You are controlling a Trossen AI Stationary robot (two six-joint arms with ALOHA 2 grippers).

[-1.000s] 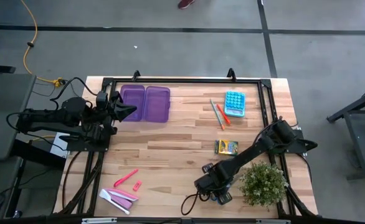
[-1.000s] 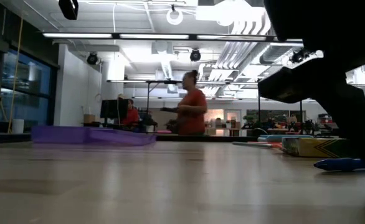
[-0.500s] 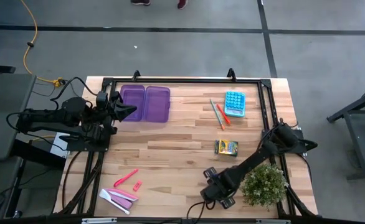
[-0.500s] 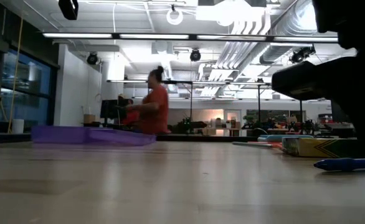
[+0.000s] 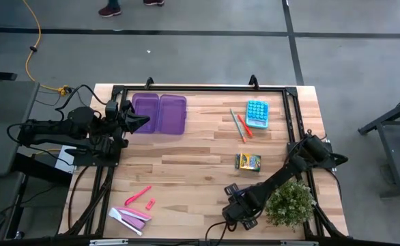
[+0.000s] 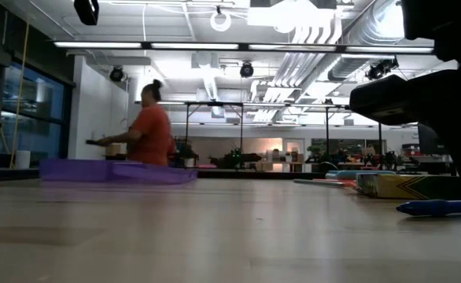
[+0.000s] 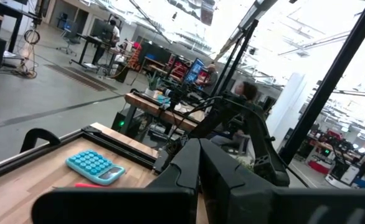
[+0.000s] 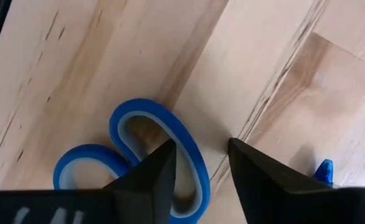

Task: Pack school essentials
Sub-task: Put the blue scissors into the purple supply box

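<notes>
My right gripper [image 8: 201,149] is open and points down near the table's near edge [image 5: 237,214], over the blue-handled scissors [image 8: 146,142]. One finger stands over a handle loop and the other outside it. The blue pen [image 6: 435,207] lies beside them, with its tip [image 8: 323,170] in the right wrist view. The crayon box [image 5: 248,162], the red and green pencils [image 5: 239,126], the pink marker [image 5: 138,196] and the small pink piece [image 5: 150,203] lie flat on the table. My left gripper [image 5: 138,123] is shut and waits at the left edge beside the open purple case [image 5: 159,113]. My right gripper straddles the rim of one scissor handle loop [image 8: 194,167] from above, pointing down. Whether the fingers touch it I cannot tell. The scissors lie flat on the table.
A bushy green plant [image 5: 289,202] stands close to my right arm, on its right. A teal calculator [image 5: 256,113] lies by the far right. A white and pink piece [image 5: 127,217] lies at the near left corner. A person walks in the room beyond the table [image 6: 148,134].
My right gripper has moved down a little over the scissors. The person in the room behind has walked to the left.
</notes>
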